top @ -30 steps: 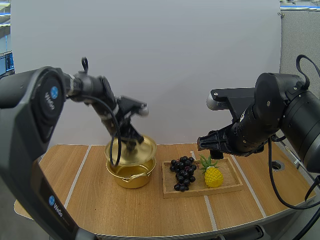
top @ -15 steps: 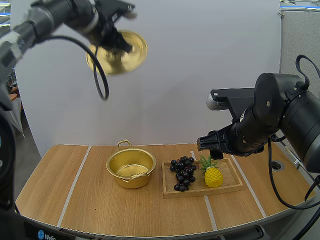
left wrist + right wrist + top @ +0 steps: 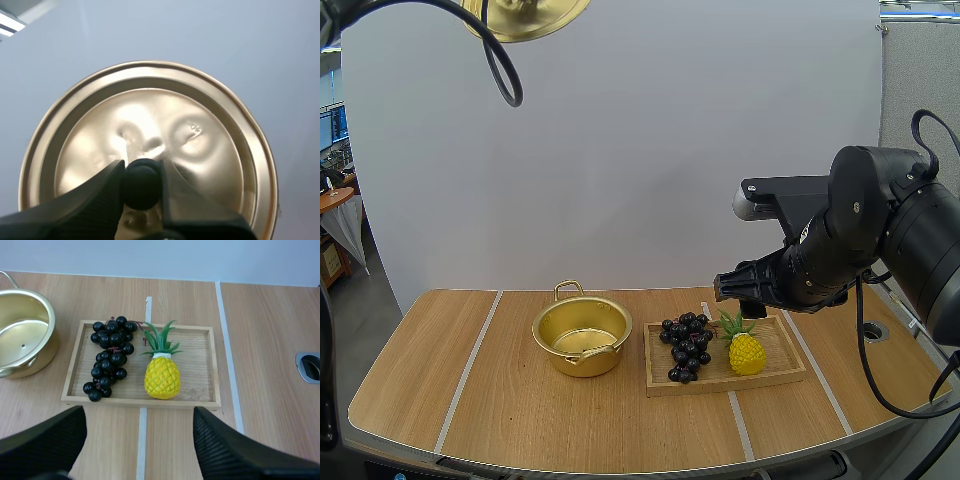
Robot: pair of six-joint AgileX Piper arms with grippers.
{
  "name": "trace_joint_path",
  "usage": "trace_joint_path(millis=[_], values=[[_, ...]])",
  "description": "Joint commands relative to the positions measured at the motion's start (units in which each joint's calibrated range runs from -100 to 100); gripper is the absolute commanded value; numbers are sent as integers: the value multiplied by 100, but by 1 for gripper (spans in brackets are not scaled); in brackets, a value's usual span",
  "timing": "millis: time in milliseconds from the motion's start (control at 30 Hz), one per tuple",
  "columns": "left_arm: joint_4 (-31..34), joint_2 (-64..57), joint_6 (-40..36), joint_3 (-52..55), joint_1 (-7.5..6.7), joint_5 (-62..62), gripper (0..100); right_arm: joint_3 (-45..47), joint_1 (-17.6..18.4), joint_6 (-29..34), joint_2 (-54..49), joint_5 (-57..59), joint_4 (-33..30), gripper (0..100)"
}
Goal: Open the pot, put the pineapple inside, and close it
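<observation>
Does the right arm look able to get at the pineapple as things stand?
Probably yes: the right gripper hangs open above the wooden tray, and the pineapple lies uncovered beside the grapes, with nothing between it and the fingers.

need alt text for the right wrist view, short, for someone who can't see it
The open right hand hovers above a wooden tray holding a yellow pineapple with a bunch of dark grapes beside it. An open, empty gold pot stands on the table next to the tray, on the grapes' side.
</observation>
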Motion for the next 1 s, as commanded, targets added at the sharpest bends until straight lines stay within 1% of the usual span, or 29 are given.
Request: trace_joint_path(millis=[0, 133, 233, 333, 500, 700, 767, 967], values=[[62, -27, -73, -108, -16, -684, 0, -34, -23, 0, -20, -412, -6, 100], [62, -27, -73, -108, -16, -684, 0, -34, -23, 0, 6, -736, -139, 100], [62, -27, -73, -108, -16, -684, 0, -34, -23, 0, 207, -1144, -136, 100], [62, -27, -73, -108, -16, -684, 0, -34, -23, 0, 697, -1420, -136, 100], [62, -27, -73, -108, -16, -684, 0, -34, -23, 0, 1821, -1920, -141, 100], [62, -27, -73, -108, -16, -684, 0, -34, -23, 0, 2870, -2546, -383, 100], [62, -27, -73, -108, -16, -684, 0, -34, -73, 0, 3097, -2695, -383, 100], [62, -27, -73, -108, -16, -684, 0, -34, -392, -94, 3692, -3076, -324, 100]])
